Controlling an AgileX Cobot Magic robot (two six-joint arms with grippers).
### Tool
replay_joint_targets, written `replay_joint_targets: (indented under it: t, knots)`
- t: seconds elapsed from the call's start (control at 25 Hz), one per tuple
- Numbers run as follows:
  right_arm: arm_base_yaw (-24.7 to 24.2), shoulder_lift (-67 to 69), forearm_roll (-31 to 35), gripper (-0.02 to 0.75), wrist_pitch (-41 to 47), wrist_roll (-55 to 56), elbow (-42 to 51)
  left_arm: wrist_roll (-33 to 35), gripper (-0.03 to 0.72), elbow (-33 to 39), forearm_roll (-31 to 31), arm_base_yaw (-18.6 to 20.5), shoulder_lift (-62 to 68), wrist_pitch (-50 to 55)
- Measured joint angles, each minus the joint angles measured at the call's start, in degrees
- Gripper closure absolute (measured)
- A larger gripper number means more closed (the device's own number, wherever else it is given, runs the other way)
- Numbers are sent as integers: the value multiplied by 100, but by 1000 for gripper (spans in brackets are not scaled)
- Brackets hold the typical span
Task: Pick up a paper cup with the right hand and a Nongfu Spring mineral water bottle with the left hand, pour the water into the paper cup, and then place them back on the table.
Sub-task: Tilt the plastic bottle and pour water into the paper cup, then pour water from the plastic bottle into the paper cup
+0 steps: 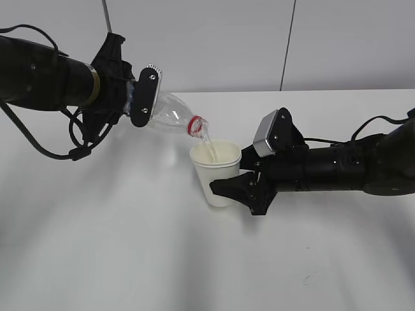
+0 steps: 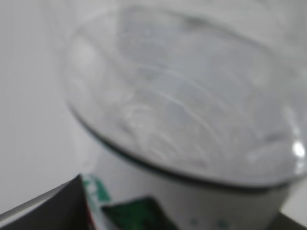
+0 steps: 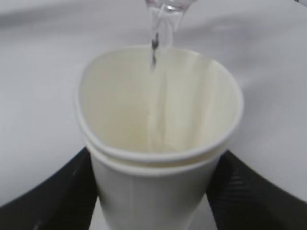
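Note:
My left gripper is shut on the clear Nongfu Spring bottle, tilted mouth-down to the right. Its red neck ring hangs over the paper cup, and a thin stream of water falls into the cup. My right gripper is shut on the cup's lower wall and holds it upright. In the right wrist view the cup fills the frame between both black fingers, with the stream entering from above. In the left wrist view the bottle is blurred and very close, its label at the bottom.
The white table stretches all round the cup. A grey wall with dark vertical seams stands behind. Black cables hang under the left arm.

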Motion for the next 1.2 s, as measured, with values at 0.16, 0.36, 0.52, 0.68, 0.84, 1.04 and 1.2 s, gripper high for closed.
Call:
replay_joint_targets:
  t: [0.16, 0.36, 0.52, 0.68, 0.84, 1.04, 1.2]
  knots:
    - [0, 0, 0, 248, 0, 0, 0, 0, 303, 0, 57, 0, 0, 0]
    - [0, 5, 0, 248, 0, 0, 0, 0, 303, 0, 121, 0, 0, 0]
    - [0, 13, 0, 248, 0, 0, 0, 0, 303, 0, 135, 0, 0, 0]
    - [0, 13, 0, 248, 0, 0, 0, 0, 303, 0, 137, 0, 0, 0]
    - [0, 13, -20, 248, 0, 0, 0, 0, 303, 0, 161, -1, 0, 4]
    - [0, 13, -24, 248, 0, 0, 0, 0, 303, 0, 179, -1, 0, 4]
    - [0, 13, -45, 248, 0, 0, 0, 0, 304, 0, 192, -1, 0, 4]
